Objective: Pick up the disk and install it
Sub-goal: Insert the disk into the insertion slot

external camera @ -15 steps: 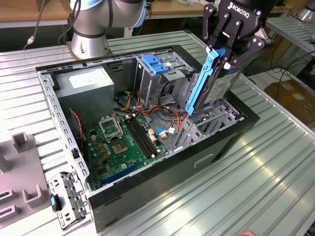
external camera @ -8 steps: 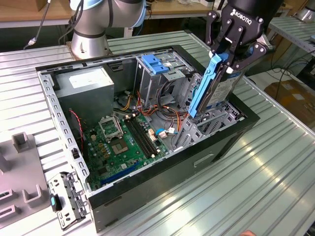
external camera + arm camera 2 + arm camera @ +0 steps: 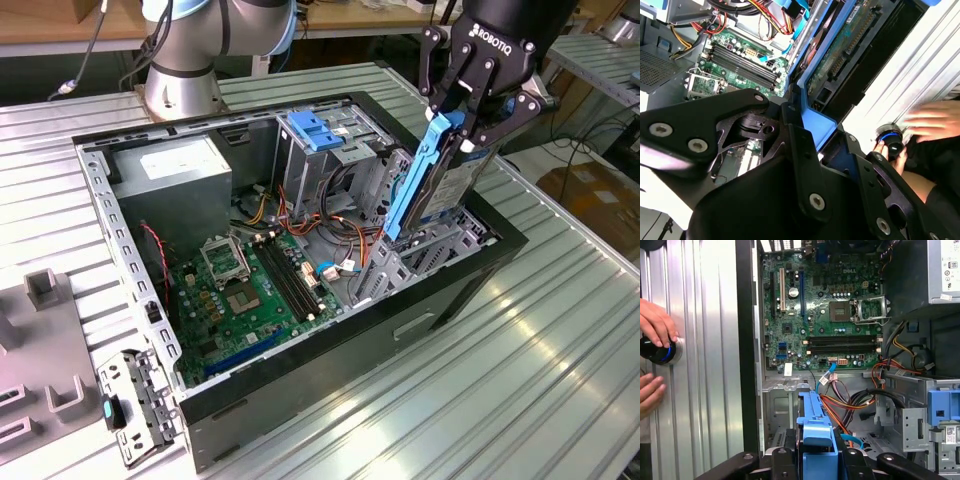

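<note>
My gripper (image 3: 470, 122) is shut on the disk (image 3: 452, 185), a grey metal drive edged by a bright blue rail (image 3: 412, 185). The disk hangs steeply tilted over the open computer case (image 3: 110, 215), its lower end down in the drive bay (image 3: 420, 255) at the corner on the exterior view's right. In the second wrist view the black fingers (image 3: 740, 125) clamp the blue rail (image 3: 812, 120), and the drive's green circuit side (image 3: 840, 50) faces the case wall. In the first wrist view the blue rail (image 3: 815, 432) sits between my gripper's (image 3: 817, 460) fingers above the bay.
Inside the case lie the motherboard (image 3: 250, 290), a grey power supply (image 3: 180, 175), a blue bracket (image 3: 315, 130) and coloured cables (image 3: 300, 225). A person's hands (image 3: 655, 322) rest on a black-and-blue knob (image 3: 657, 350) on the ribbed metal table (image 3: 520, 380). Grey fixtures (image 3: 40, 290) stand at the exterior view's left.
</note>
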`<state>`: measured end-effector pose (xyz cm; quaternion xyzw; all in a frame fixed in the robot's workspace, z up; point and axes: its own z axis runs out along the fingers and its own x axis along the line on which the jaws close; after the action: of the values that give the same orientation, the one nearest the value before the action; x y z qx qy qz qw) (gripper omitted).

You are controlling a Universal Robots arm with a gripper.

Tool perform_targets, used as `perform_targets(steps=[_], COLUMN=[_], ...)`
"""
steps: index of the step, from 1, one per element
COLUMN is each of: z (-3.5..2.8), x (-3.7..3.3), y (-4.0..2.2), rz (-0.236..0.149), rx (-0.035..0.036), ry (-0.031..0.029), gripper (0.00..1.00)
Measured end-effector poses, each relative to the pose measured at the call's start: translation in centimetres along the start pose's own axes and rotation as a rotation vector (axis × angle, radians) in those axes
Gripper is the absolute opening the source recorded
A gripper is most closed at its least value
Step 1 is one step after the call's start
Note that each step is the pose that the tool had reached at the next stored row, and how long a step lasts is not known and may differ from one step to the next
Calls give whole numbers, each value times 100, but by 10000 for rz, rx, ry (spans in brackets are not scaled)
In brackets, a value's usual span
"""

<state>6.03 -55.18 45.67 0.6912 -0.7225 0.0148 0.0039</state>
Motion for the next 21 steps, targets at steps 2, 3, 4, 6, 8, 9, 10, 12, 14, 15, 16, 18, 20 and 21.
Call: perform_targets(steps=[2,3,4,6,8,9,10,12,14,15,16,18,20,21], z=[1,1,1,10,25,32,48,70,79,87,96,107,120,124], x=[0,0,0,-1,-1,-1,-1,-2,-2,-2,-2,-2,-2,-2], y=[0,-1,-1,-1,0,0,0,0,0,1,1,1,1,1], rz=[0,-1,0,-1,0,0,-1,0,0,-1,0,0,0,0], rx=[0,0,0,0,0,0,0,0,0,0,0,0,0,0], ry=[0,1,0,-3,0,0,0,0,0,0,0,0,0,2], gripper=[37,37,37,37,37,37,37,37,37,37,37,37,37,37])
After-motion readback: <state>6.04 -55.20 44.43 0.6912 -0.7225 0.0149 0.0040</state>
